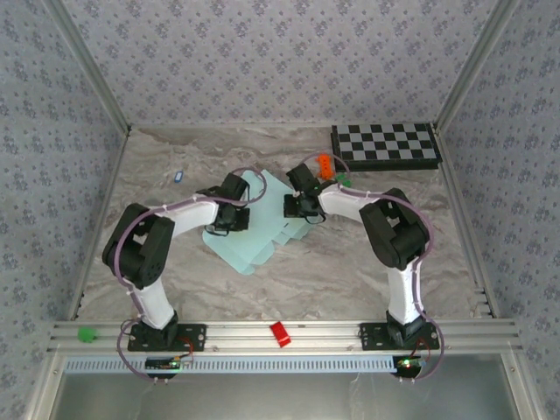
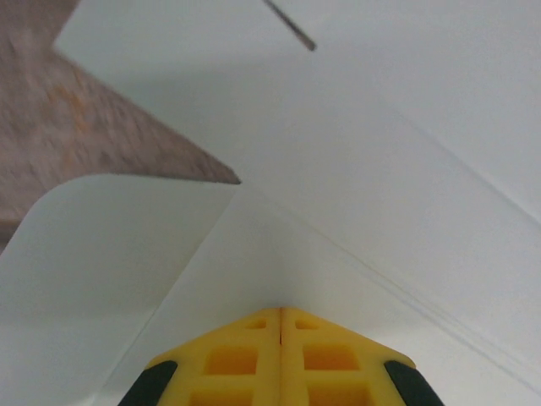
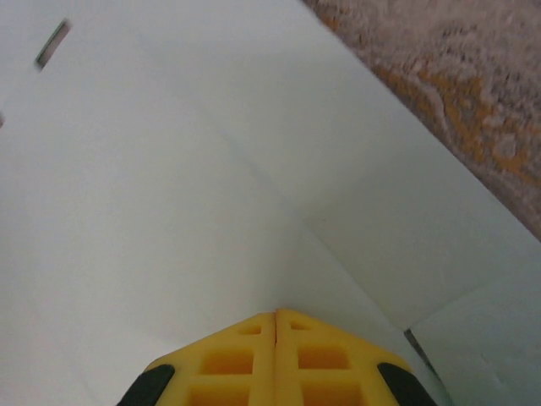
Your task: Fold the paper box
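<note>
Both hands clenched over the open paper box (image 1: 252,251) in the middle of the tabletop (image 1: 350,271).
The left hand (image 2: 280,315) has its yellow fingers pressed together, tips against the pale blue card beside a crease and a round-cornered flap. The right hand (image 3: 276,315) is closed the same way on a creased panel near the sheet's edge. Whether either pinches any card I cannot tell. The sheet lies spread out, the left hand on its left side, the right hand on its far right side. A checkered board (image 1: 385,145) lies in the far right corner, well apart.
</note>
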Robot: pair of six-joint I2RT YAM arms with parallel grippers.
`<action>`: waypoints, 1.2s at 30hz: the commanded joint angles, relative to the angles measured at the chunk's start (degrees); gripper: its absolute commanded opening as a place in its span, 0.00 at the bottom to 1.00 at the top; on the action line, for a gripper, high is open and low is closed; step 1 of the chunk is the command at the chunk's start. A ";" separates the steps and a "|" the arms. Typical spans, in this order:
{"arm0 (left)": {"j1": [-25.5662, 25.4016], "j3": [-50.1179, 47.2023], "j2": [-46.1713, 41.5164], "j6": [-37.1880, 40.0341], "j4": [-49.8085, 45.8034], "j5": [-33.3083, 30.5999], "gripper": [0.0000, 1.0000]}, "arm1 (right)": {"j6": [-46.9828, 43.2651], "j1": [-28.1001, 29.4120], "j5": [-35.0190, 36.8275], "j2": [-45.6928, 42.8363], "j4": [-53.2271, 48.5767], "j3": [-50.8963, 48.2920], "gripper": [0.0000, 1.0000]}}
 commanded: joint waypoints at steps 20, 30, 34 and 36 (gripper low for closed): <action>-7.94 4.38 -5.67 -9.32 0.65 2.10 0.04 | -7.76 -2.07 -4.54 0.56 -5.41 8.35 0.03; 0.95 17.48 0.78 -0.48 -3.14 -0.31 0.23 | -1.93 -0.92 -7.45 -0.69 0.45 3.34 0.03; 3.28 22.56 5.54 2.45 -4.37 -1.12 0.29 | -0.87 -0.78 -7.75 0.32 1.05 2.60 0.03; 4.02 24.70 7.49 3.61 -4.59 -1.13 0.30 | -0.51 -0.76 -7.98 0.86 1.40 2.21 0.02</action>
